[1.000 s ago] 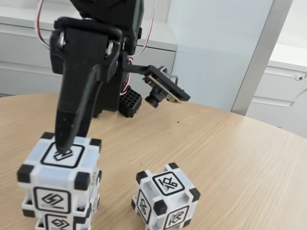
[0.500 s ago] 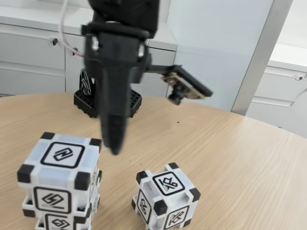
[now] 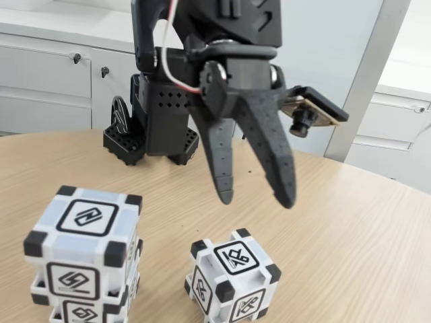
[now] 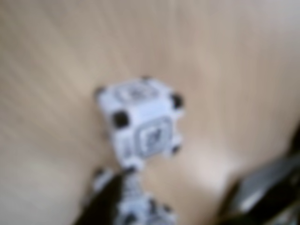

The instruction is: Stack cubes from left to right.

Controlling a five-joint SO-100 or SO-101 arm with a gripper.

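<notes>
Two white cubes with black corners stand stacked at the left in the fixed view: the top cube (image 3: 84,232) rests on the lower cube (image 3: 79,308), which the bottom edge cuts off. A third cube (image 3: 232,279) sits alone on the table to their right. My black gripper (image 3: 257,196) hangs open above that single cube, a little behind it, with nothing between its fingers. The blurred wrist view has one cube (image 4: 140,124) at its centre and part of another cube (image 4: 140,211) at the bottom edge, beside a dark finger (image 4: 101,208).
The black perforated robot base (image 3: 151,128) stands at the back of the wooden table (image 3: 350,229). The wrist camera (image 3: 306,114) juts out to the right of the gripper. White cabinets (image 3: 47,74) line the wall behind; the table's round edge runs along the right.
The gripper has left the top of the stack, swung right and opened; it now hangs over the single cube. The cubes have not moved.
</notes>
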